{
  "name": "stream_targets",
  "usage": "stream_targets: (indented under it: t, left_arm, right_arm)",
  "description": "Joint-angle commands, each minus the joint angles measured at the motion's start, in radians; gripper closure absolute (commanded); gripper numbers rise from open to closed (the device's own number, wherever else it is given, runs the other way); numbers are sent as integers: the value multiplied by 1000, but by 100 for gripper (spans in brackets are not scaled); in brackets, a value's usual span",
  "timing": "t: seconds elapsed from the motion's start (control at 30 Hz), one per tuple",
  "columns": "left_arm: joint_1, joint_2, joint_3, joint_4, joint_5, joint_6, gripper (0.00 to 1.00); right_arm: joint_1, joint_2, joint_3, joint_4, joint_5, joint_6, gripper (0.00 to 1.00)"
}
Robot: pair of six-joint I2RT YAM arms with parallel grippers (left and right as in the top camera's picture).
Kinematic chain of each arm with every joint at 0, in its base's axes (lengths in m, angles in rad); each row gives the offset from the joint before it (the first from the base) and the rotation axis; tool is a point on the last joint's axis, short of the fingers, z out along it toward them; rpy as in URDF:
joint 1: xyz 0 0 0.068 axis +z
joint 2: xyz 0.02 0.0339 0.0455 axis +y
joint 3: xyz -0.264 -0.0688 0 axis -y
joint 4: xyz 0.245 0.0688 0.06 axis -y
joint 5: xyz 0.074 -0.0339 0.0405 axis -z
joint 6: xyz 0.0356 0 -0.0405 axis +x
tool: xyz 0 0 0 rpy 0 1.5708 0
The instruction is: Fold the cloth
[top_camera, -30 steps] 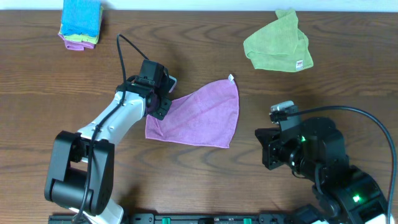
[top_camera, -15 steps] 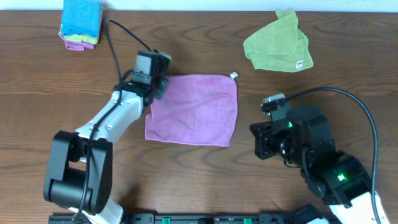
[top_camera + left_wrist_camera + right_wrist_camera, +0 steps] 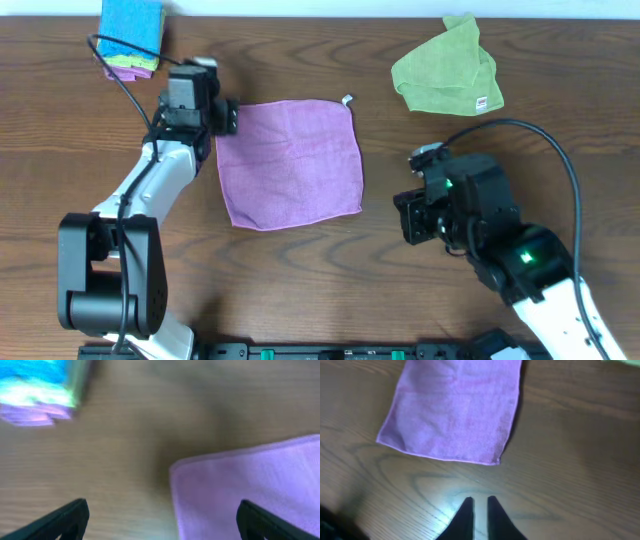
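The purple cloth [image 3: 290, 160] lies spread flat and roughly square on the wooden table, its small white tag [image 3: 348, 100] at the far right corner. My left gripper [image 3: 220, 117] hovers at the cloth's far left corner, open wide. In the left wrist view that corner of the cloth [image 3: 250, 485] sits between the spread fingertips [image 3: 70, 515], and the left gripper [image 3: 162, 520] holds nothing. My right gripper [image 3: 408, 215] is off the cloth's right side, apart from it. In the right wrist view the right gripper [image 3: 480, 507] shows a narrow gap over bare wood, short of the cloth [image 3: 455, 410].
A crumpled green cloth [image 3: 445, 70] with a white tag lies at the back right. A stack of folded cloths, blue on top [image 3: 130, 35], stands at the back left, also seen blurred as the stack [image 3: 35, 390] in the left wrist view.
My left gripper carried the cloth's corner back and to the left, spreading the cloth flat, then let go and opened. The right arm crept toward the cloth and its fingers parted slightly.
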Motion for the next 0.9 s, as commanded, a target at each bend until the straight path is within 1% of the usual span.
stream_targets:
  t: [0.0, 0.07, 0.1, 0.17, 0.2, 0.27, 0.3, 0.33, 0.43, 0.57, 0.67, 0.77, 0.87]
  left_arm:
    - [-7, -23, 11, -101, 150, -94, 5]
    - [-6, -43, 12, -190, 184, -166, 5]
    - [-3, -64, 12, -251, 194, -200, 5]
    - [-2, -100, 12, -311, 194, -222, 5]
    - [-2, -127, 12, -338, 195, -232, 5]
    - [-2, -199, 12, -376, 195, -238, 5]
    - [-2, -225, 12, -385, 195, -246, 5]
    - [-2, -253, 11, -397, 200, -256, 5]
    - [-2, -309, 11, -456, 268, -270, 5]
    - [-2, -315, 9, -518, 357, -270, 5]
    - [-2, -315, 8, -532, 360, -270, 5]
    - [-2, -315, 8, -536, 379, -270, 5]
    - [-3, -315, 8, -534, 378, -270, 5]
  right_arm:
    - [-26, 68, 12, 8, 15, -16, 80]
    - [-63, 121, 12, 15, -6, -32, 69]
    - [-100, 159, 12, 23, -60, -67, 66]
    - [-166, 210, 12, 46, -168, -125, 58]
    - [-198, 234, 12, 60, -209, -153, 51]
    - [-275, 303, 12, 112, -309, -221, 30]
    - [-298, 333, 12, 140, -356, -245, 27]
    - [-317, 372, 12, 175, -412, -265, 25]
    - [-336, 511, 12, 290, -573, -271, 24]
    - [-322, 669, 12, 451, -739, -260, 25]
    - [-315, 753, 12, 542, -756, -206, 25]
    - [-314, 797, 12, 577, -756, -206, 21]
    - [-304, 827, 12, 590, -756, -207, 21]
